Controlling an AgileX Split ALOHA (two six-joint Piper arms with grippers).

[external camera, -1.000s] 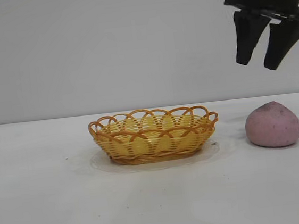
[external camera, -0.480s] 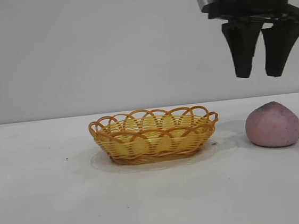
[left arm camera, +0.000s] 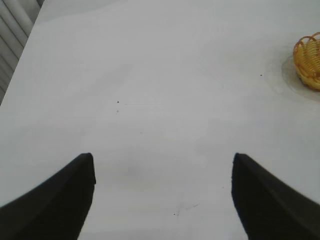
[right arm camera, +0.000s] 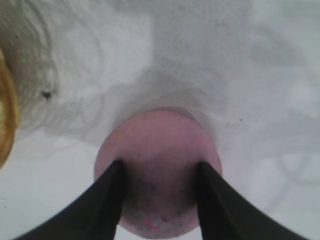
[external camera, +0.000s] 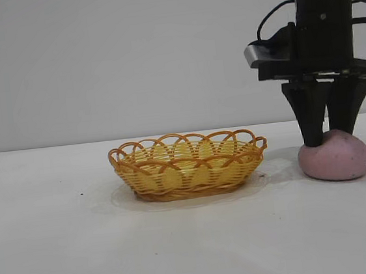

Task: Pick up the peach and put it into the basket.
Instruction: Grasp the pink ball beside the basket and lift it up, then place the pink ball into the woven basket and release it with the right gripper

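Note:
The peach (external camera: 334, 158), a dull pink rounded lump, lies on the white table right of the basket (external camera: 189, 166), a yellow wicker oval with an orange-brown looped rim. My right gripper (external camera: 330, 136) hangs straight down over the peach, partly closed, its two black fingertips gripping the peach's top. In the right wrist view the fingers (right arm camera: 107, 200) straddle the upper part of the peach (right arm camera: 157, 145), which still rests on the table. My left gripper (left arm camera: 162, 160) is open and empty over bare table, far from the basket (left arm camera: 309, 60).
The white table (external camera: 64, 254) stretches left and in front of the basket. A slice of the basket's rim (right arm camera: 5, 115) shows at the edge of the right wrist view. A plain grey wall stands behind.
My right gripper has come down from high above the table and shifted slightly left, until its fingertips reach the top of the peach. The basket has not moved.

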